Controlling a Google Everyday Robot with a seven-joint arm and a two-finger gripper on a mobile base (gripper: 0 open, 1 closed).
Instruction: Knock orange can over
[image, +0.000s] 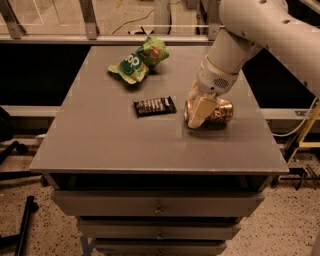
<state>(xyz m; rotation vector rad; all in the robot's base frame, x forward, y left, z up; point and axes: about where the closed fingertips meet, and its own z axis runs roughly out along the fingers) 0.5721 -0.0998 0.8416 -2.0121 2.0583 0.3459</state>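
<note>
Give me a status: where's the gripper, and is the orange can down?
Gripper low over the table, right at the orange can. Can lying on its side. Candy bar and green bag well clear.

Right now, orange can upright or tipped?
Tipped: the orange can lies on its side on the table; the hand covers one end.

Smooth white arm (265, 25), thick and rounded — 1 grey perforated patch (218, 82) at the wrist — ending in a cream gripper (201, 111), right of centre.
</note>
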